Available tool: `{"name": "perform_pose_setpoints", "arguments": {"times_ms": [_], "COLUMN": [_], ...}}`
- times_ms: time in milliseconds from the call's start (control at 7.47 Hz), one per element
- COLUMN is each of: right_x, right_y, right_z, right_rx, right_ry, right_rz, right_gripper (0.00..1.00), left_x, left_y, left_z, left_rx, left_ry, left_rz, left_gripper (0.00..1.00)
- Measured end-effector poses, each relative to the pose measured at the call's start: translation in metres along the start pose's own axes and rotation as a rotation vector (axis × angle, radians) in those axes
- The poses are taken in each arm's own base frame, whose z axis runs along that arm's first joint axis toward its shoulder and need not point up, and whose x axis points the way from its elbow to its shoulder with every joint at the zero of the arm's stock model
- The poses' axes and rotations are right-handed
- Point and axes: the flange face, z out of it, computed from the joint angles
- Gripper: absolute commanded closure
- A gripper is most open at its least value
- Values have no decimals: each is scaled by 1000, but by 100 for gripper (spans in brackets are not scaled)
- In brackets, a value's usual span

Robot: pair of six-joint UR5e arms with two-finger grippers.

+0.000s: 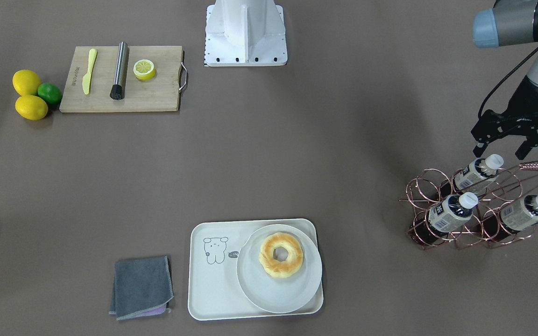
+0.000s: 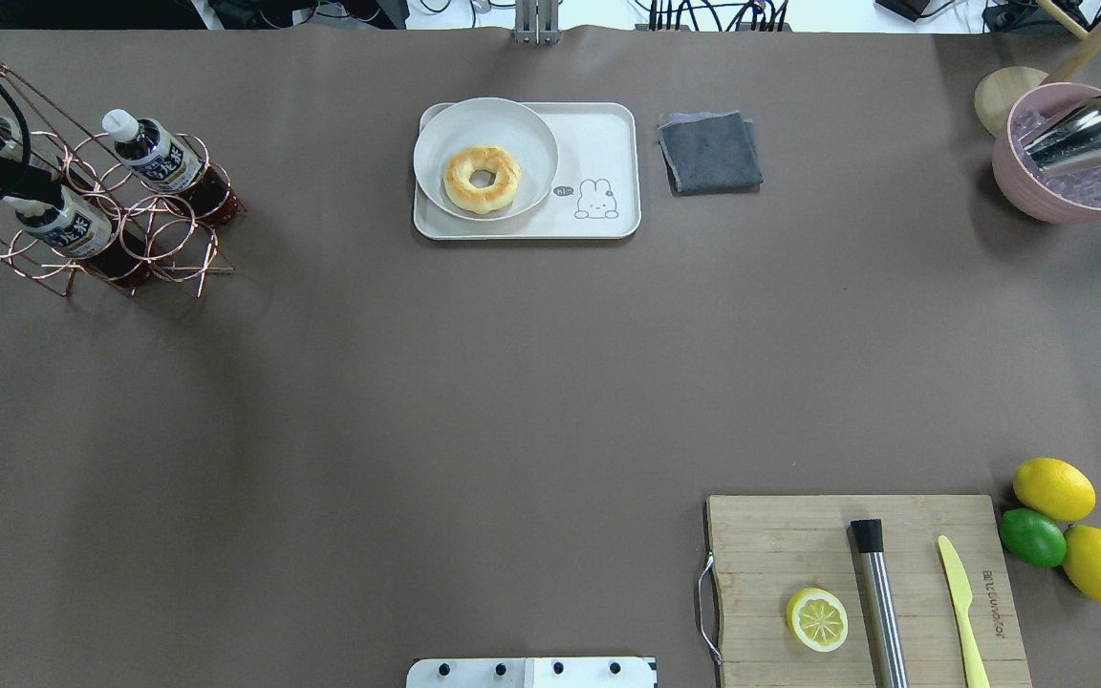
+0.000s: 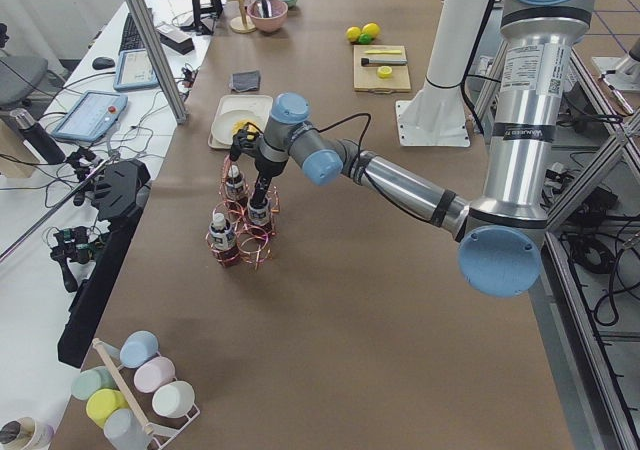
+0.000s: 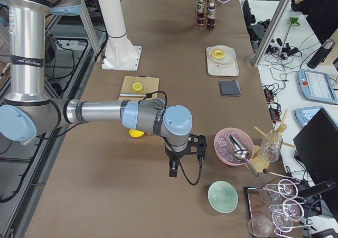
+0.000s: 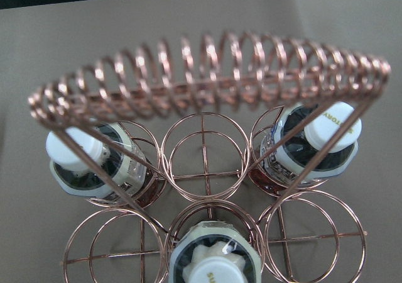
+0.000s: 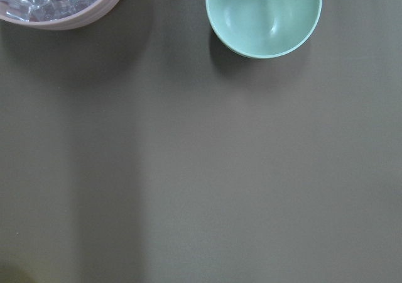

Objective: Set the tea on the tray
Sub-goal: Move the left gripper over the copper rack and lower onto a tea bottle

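Observation:
Three tea bottles lean in a copper wire rack (image 1: 421, 198): one at the back (image 1: 477, 173) and two in front (image 1: 451, 212) (image 1: 526, 211). Their white caps show in the left wrist view (image 5: 74, 149) (image 5: 333, 129) (image 5: 223, 270). My left gripper (image 1: 501, 153) hangs open just above the back bottle's cap, holding nothing. The cream tray (image 1: 213, 280) (image 2: 598, 143) lies at mid-table with a round plate (image 1: 292, 294) and a doughnut (image 1: 280, 255) on it. My right gripper (image 4: 185, 161) hovers over bare table near a pink bowl; it is open.
A grey cloth (image 1: 142, 287) lies beside the tray. A cutting board (image 2: 799, 545) carries a lemon half, a metal muddler and a yellow knife, with lemons and a lime (image 2: 1033, 537) next to it. A pink ice bowl (image 2: 1076, 158) and a green bowl (image 6: 264, 16) stand on my right.

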Motion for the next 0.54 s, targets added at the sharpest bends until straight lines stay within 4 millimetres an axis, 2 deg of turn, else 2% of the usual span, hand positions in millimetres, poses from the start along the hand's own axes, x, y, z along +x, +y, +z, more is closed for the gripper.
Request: {"name": "perform_pose_setpoints", "arguments": {"times_ms": [268,402,536], "right_x": [0,1,1], "right_y": [0,0,0], "right_z": [1,1,1], "right_rx": [-2,-2,-1], "right_ry": [0,0,0], "right_rz": [1,1,2], "right_gripper": [0,0,0], "left_x": [0,-1,-1], "left_y": [3,3,3], "left_z": [11,12,13], "left_rx": [-5,-5,-6], "left_ry": [6,7,8], "left_rz": [9,11,12], "left_gripper": [13,30,68]}}
